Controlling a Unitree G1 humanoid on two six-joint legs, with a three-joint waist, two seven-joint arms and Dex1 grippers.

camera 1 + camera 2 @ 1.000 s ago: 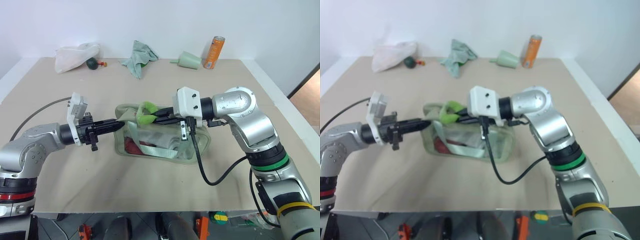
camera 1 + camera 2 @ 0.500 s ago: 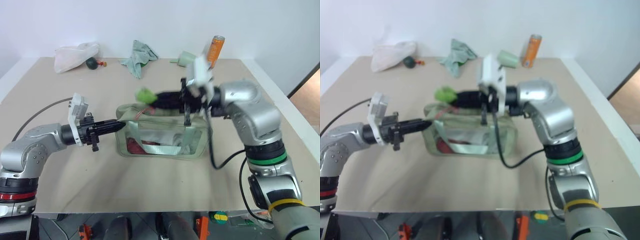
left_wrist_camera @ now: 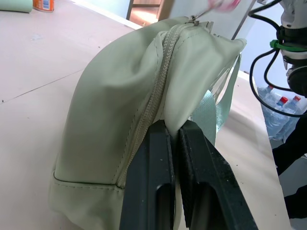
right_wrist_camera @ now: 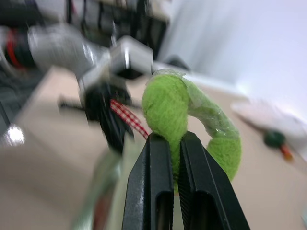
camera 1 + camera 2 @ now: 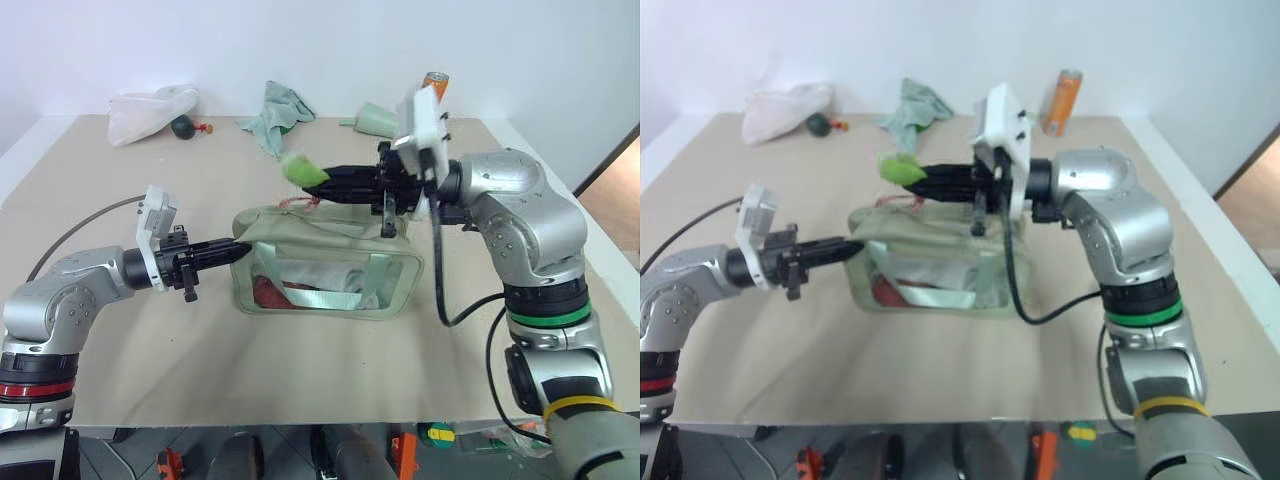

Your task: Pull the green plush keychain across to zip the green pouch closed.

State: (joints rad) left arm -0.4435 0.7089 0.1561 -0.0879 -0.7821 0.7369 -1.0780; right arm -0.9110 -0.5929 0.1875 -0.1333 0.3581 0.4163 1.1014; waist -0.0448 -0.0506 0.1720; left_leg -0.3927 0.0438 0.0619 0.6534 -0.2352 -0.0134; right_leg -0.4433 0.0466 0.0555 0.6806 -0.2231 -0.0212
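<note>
My right gripper (image 5: pixel 322 179) has lifted the green plush keychain (image 5: pixel 297 166) above the green pouch (image 5: pixel 325 270); left gripper (image 5: pixel 238 251) pinches its soft left end. Plush squashes, so grip firmly.

Pouch (image 5: pixel 330 262) contents only half readable through the clear side: something red at lower left, unidentifiable. Plush ring (image 4: pixel 192 127) lower part hidden behind right end effector (image 4: pixel 175 143) fingers; background there blurred. Orange can (image 5: pixel 436 80) mostly hidden behind the right wrist, upper centre.
</note>
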